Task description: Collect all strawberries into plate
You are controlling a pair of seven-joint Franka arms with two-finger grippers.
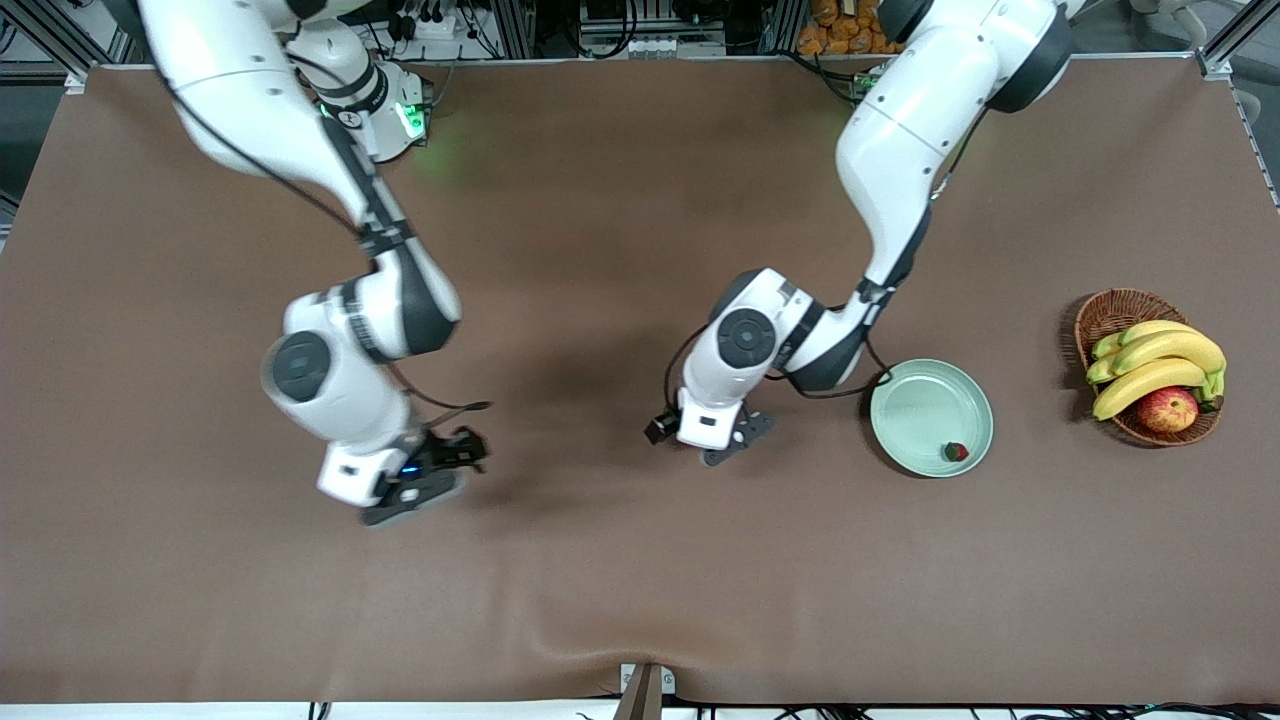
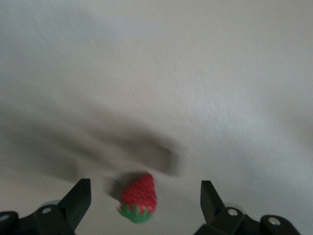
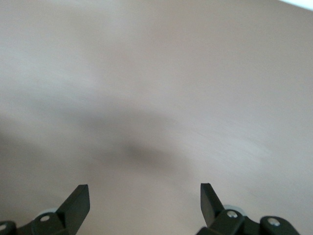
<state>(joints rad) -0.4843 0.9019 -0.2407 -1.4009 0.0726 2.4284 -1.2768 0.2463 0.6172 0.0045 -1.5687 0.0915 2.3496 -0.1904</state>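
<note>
Front view: one strawberry (image 1: 956, 451) in plate (image 1: 930, 417); basket (image 1: 1120, 310) with bananas (image 1: 1155, 365), apple (image 1: 1167, 409) beside. Left gripper (image 2: 145, 196) spread over a second strawberry (image 2: 139, 198); right gripper (image 3: 145, 196) spread over bare table (image 3: 156, 88).

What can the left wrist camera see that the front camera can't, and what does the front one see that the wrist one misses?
Only the left wrist view shows a strawberry on the cloth lying between the open left gripper's fingers.

Only the front view shows the plate holding a strawberry in the plate, the basket with bananas and an apple, and the open right gripper over bare cloth.

Both show the brown tablecloth and the left gripper.
</note>
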